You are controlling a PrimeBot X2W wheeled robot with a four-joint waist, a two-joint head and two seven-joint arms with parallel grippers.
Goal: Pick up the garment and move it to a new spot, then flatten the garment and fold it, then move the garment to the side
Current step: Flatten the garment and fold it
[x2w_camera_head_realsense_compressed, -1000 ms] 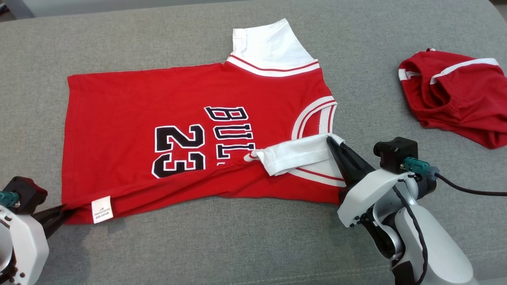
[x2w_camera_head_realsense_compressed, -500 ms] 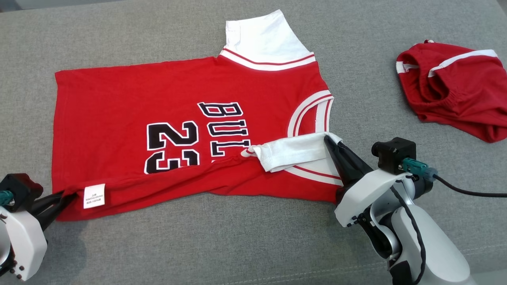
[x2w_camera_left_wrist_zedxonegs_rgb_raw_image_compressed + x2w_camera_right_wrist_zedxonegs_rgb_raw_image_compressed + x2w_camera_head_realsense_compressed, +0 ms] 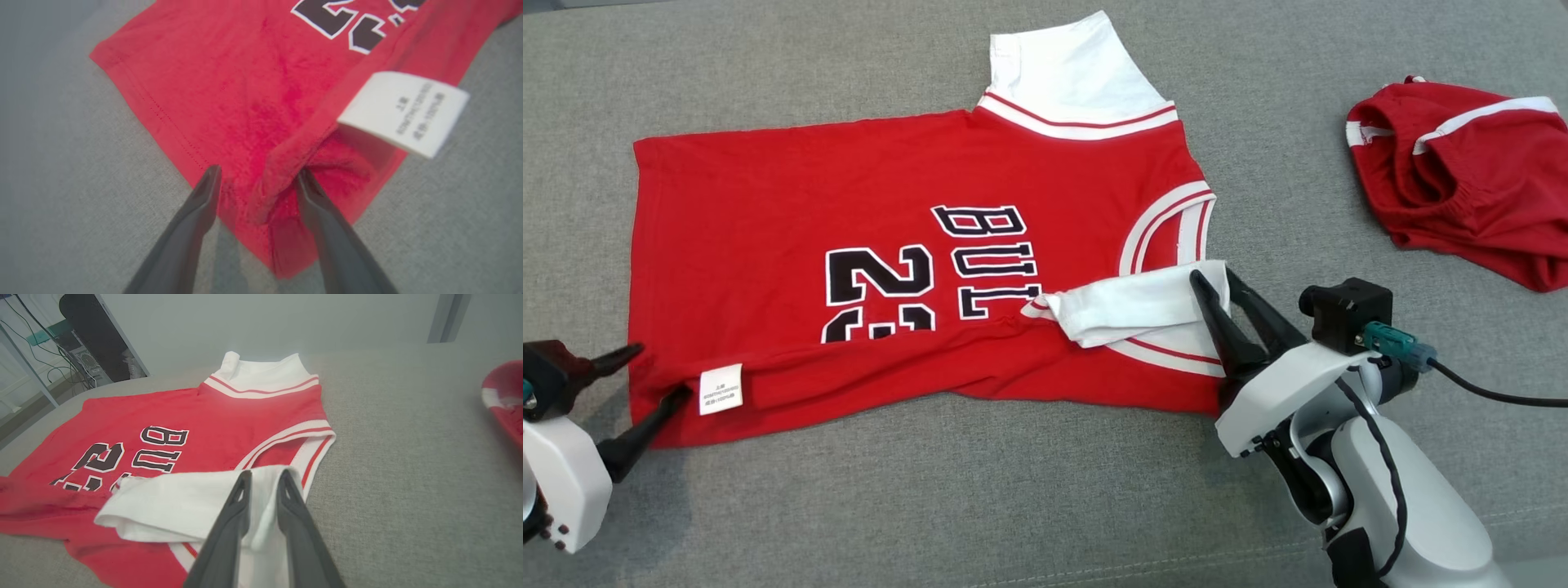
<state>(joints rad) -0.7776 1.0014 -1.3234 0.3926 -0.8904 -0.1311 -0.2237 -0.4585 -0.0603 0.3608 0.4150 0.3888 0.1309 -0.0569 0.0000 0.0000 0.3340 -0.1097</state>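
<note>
Jersey (image 3: 849,188) lies face up on the grey surface (image 3: 1013,490), roughly centre, neck toward the right, and mostly flat. Its near long edge is rolled up onto the front. That fold covers the bottom of the "23", and I read only "BUL" of the lettering. The far white sleeve (image 3: 1070,77) lies flat. The near white sleeve (image 3: 1127,306) is flipped over onto the red front.

My left hand (image 3: 662,371) is at the near hem corner, with its body cut off by the frame edge. In the left wrist view the left hand (image 3: 259,171) has its fingers spread wide. A raised ridge of the jersey (image 3: 245,81) hem sits between them. One finger touches the ridge, the other is apart from it, and nothing is gripped. The care label (image 3: 720,389) is just beside the hand; its print is too small to read, even close up (image 3: 402,112).

My right hand (image 3: 1214,275) is at the right end of the flipped sleeve. In the right wrist view the right hand (image 3: 265,473) has its fingers only narrowly parted, with a fold of white cloth in the gap. I cannot tell whether they pinch it or merely straddle it. The jersey (image 3: 245,412) stretches away behind.

A second red garment (image 3: 1462,188) lies bunched, well apart at the far right. It is cut off by the edge in both the head view and the right wrist view (image 3: 504,396).
</note>
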